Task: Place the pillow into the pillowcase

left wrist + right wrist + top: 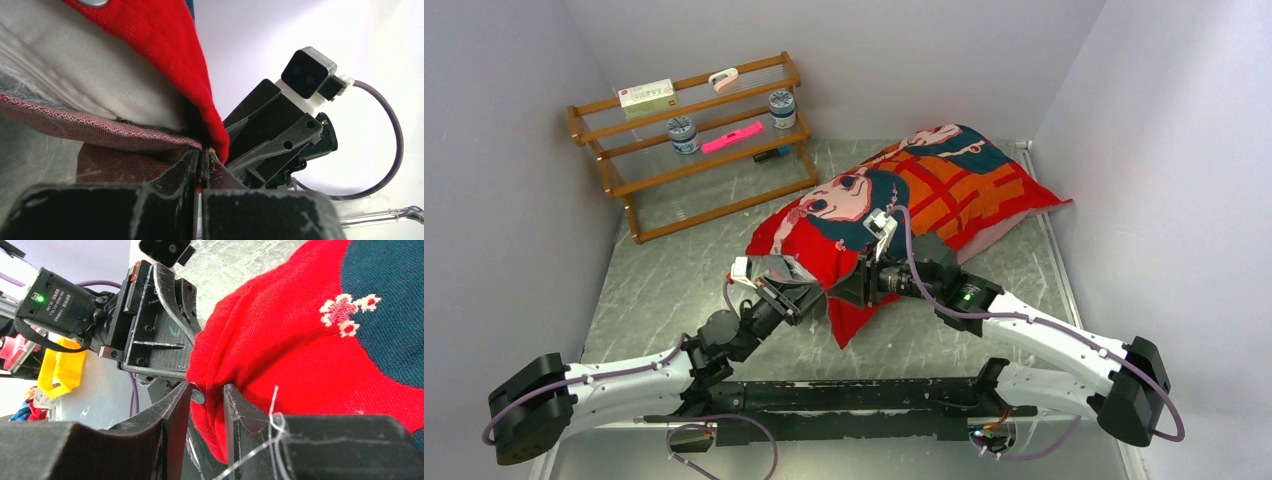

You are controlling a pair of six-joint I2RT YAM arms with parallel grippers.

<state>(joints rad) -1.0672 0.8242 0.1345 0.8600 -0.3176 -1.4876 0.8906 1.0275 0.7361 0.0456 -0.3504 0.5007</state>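
L gripper pinched tight on hem of red cartoon-girl print fabric pillowcase, plain white soft pillow inside. R gripper narrow, clamping red fold. Print on black cylindrical motor too small to read.

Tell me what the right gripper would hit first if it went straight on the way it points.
The pillowcase: its red fabric bunches between the fingers of the right gripper. Just beyond that fold sits the left gripper, shut on the same edge, though the depth is hard to judge.

A robotics lab cell: plain pale walls close behind the wooden rack, robot arms bolted to the table before it.
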